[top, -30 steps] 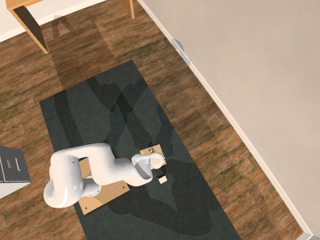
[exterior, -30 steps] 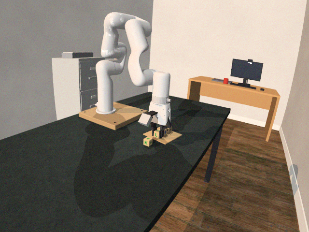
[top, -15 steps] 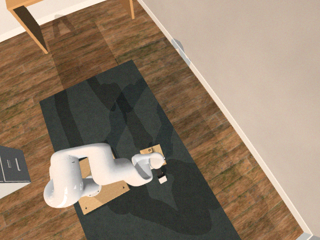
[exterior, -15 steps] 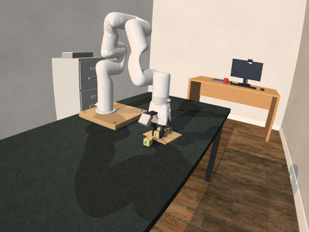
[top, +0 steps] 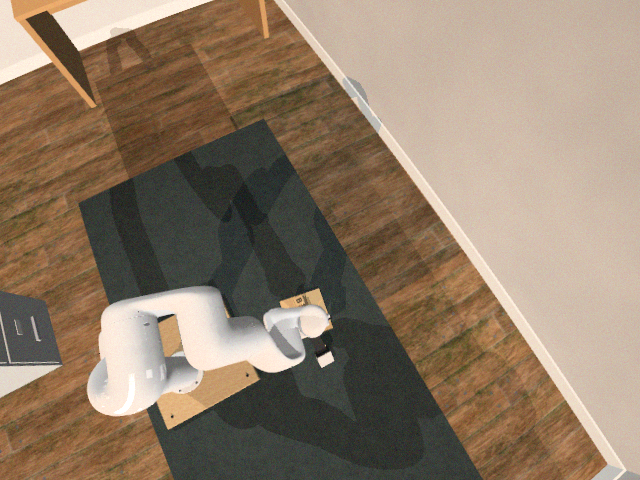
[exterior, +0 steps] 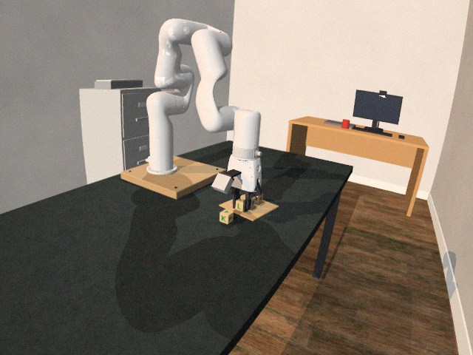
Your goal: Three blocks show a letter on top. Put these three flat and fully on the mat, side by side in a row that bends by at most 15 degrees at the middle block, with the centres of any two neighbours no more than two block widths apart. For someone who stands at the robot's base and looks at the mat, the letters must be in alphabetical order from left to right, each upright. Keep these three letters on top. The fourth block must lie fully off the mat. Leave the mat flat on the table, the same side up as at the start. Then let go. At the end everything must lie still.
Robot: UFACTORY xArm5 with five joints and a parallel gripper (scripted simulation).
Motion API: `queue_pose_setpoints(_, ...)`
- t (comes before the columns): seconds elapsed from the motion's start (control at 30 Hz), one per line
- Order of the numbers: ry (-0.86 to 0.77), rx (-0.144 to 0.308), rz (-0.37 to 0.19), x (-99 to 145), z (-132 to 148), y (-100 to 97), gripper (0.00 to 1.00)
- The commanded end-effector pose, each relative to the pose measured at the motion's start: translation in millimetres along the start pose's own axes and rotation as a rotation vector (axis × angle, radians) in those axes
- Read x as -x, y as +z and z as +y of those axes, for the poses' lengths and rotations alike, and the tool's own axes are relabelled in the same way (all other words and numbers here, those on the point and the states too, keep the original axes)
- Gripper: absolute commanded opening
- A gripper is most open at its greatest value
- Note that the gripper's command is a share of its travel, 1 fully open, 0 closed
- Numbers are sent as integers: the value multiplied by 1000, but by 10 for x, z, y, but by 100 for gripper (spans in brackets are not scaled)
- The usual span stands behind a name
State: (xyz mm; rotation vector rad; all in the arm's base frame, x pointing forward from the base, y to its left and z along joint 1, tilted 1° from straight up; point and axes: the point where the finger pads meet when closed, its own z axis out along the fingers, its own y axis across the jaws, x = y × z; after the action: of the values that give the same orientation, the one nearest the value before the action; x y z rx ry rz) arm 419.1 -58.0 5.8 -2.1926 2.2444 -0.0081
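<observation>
- Near the middle of the exterior view, the hand [exterior: 241,201] stood straight down over the tan mat [exterior: 267,209] and was closed on the block with the L [exterior: 239,205], which sat on the mat or just above it; I could not tell which.
- Lower left of it, the block with the K [exterior: 226,217] lay on the dark counter [exterior: 114,237], just beside the mat's edge and off it. A third block [exterior: 259,198] showed partly behind the fingers, on the mat; its letter could not be read.
- From the top view, the arm covered most of the mat [top: 310,298], so the fourth block was not visible there.
- By my judgement, the blocks were small, stiff and light cubes, probably wooden, not fragile. Their flat sides gave the pads good hold; the best place to grip was two opposite side faces, so that the lettered top stayed free.
- A cube has no long axis. Only the letter gave it a direction, and which way the L on top pointed was too small to read.
</observation>
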Motion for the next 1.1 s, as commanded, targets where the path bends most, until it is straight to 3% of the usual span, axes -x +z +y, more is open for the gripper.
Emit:
queue_pose_setpoints(0.0, 0, -3, 0, -1, -13, -11, 27)
queue_pose_setpoints(1.07, 0, -4, 0, -4, -13, 26, 27)
